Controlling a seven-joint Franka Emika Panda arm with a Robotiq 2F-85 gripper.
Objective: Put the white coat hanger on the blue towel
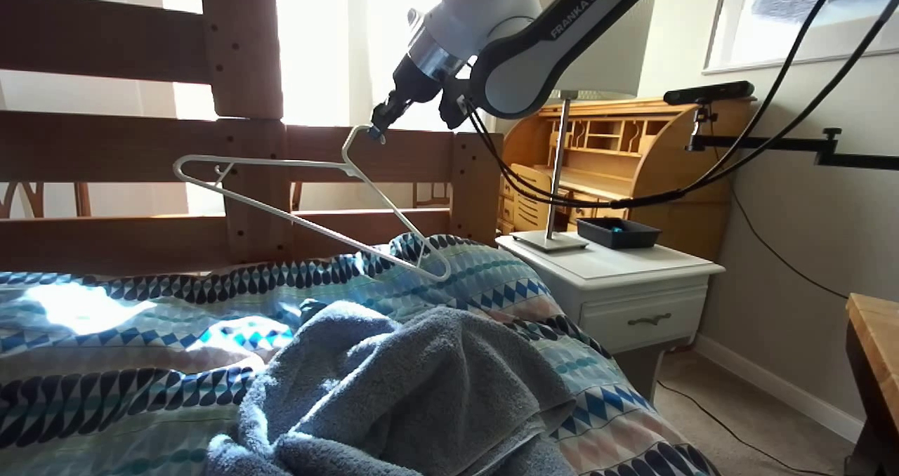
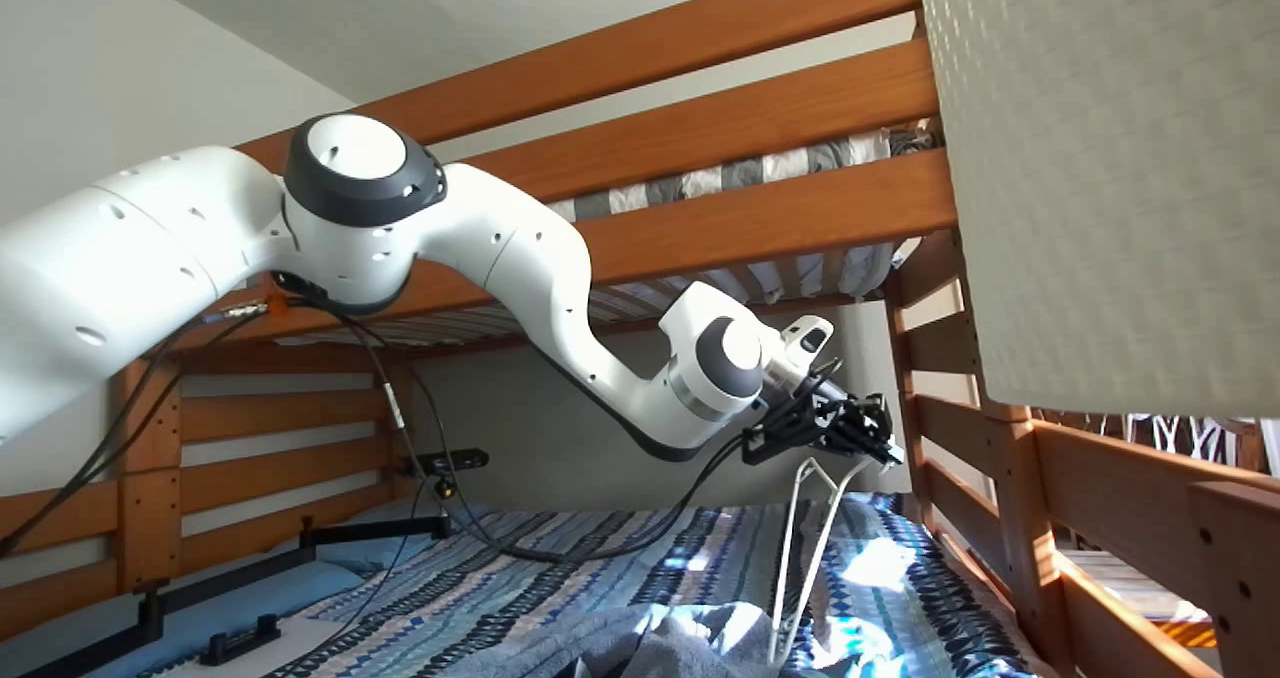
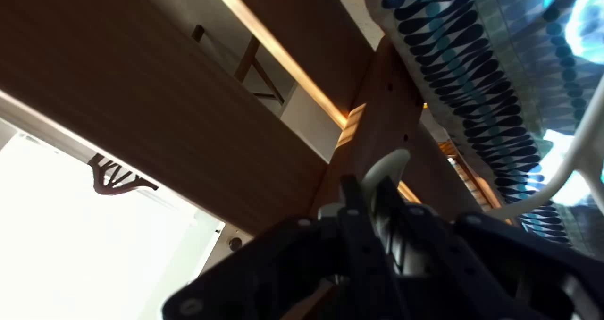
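Observation:
The white coat hanger hangs tilted in the air from my gripper, in front of the bed's wooden rails. It also shows in an exterior view and at the right of the wrist view. My gripper is shut on the hanger's hook, whose tip sticks out past the fingertips. The blue-grey towel lies crumpled on the bed, nearer the camera than the hanger there. Its top shows in an exterior view, by the hanger's lower end; I cannot tell whether they touch. The towel is out of the wrist view.
The patterned bedspread lies under the towel. Wooden rails stand behind the hanger. A white nightstand bears a lamp and a black tray. A large pale lampshade fills the upper right.

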